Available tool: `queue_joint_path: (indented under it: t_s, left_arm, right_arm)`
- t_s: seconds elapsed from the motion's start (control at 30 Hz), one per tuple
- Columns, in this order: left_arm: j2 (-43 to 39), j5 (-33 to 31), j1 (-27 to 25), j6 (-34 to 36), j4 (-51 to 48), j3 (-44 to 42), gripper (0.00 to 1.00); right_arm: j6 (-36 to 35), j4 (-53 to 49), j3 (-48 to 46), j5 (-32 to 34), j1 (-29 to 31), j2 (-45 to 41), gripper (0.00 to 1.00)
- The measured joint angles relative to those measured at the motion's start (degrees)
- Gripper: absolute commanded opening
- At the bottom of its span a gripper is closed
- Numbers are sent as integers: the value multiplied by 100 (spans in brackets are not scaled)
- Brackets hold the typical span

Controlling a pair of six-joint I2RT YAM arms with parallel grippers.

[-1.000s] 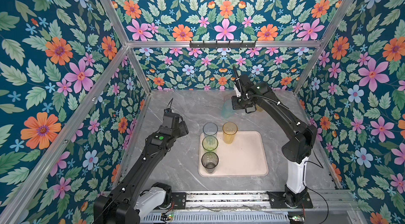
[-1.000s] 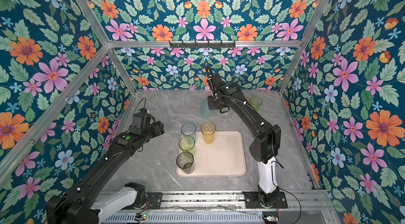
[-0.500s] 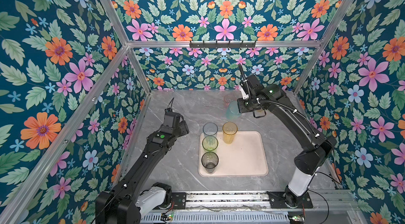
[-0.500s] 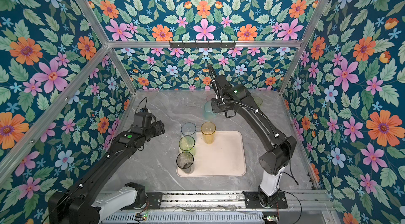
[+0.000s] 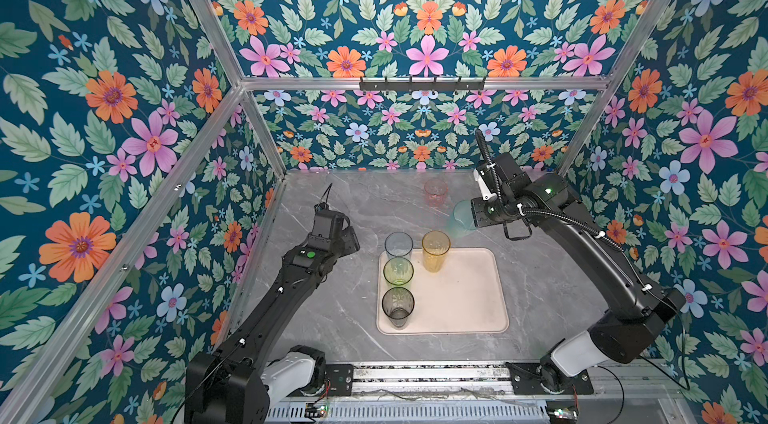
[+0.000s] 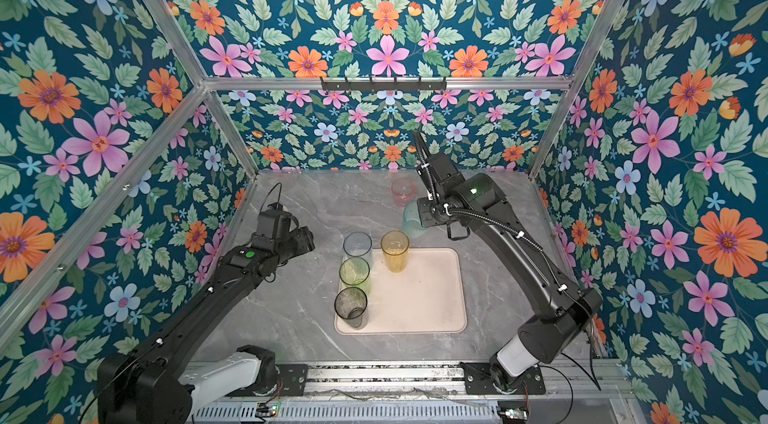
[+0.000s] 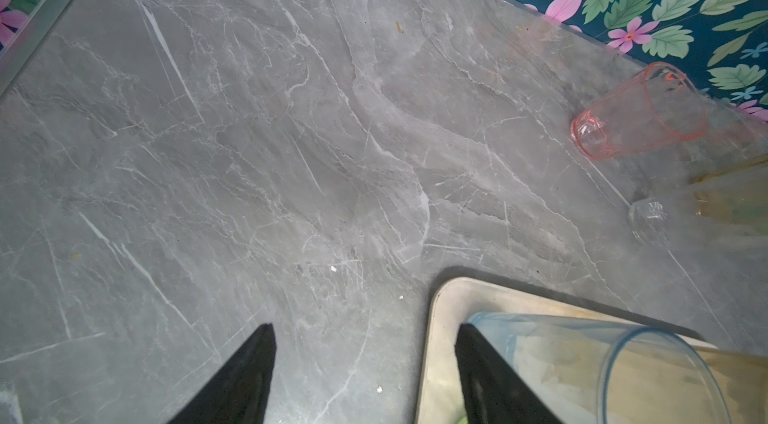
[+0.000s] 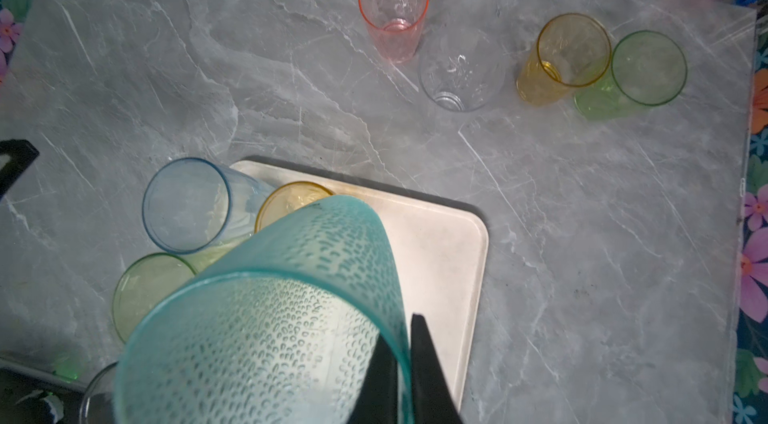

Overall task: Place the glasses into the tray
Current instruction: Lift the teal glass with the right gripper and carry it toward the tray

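Observation:
The cream tray [image 5: 469,301] lies near the table's front. Four of the glasses stand on it: blue-grey [image 5: 398,244], yellow-green [image 5: 398,272] and smoky dark [image 5: 397,306] along its left edge, and amber [image 5: 435,251] at the back. My right gripper [image 8: 401,330] is shut on the rim of a teal glass [image 8: 291,297], one finger inside and one outside. It holds that teal glass [image 5: 459,216] in the air just behind the tray. My left gripper [image 7: 365,328] is open and holds nothing, over the table left of the tray's rim [image 7: 436,318].
Loose glasses stand on the table behind the tray: pink [image 8: 394,11], clear [image 8: 459,69], short amber [image 8: 565,56] and green [image 8: 636,73]. The pink glass [image 5: 435,191] shows in both top views. Flowered walls close in the back and sides.
My right arm has carried the teal glass to the right and nearer the tray, uncovering the pink glass. The left arm has hardly moved.

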Motion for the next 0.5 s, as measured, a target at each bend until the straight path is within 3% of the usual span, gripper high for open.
queue_joint_path:
  t_s: [0.5]
  left_arm:
    - [142,22,0,0,28,81,71]
  right_arm:
    - [177,122,-1749,94,212,-979,0]
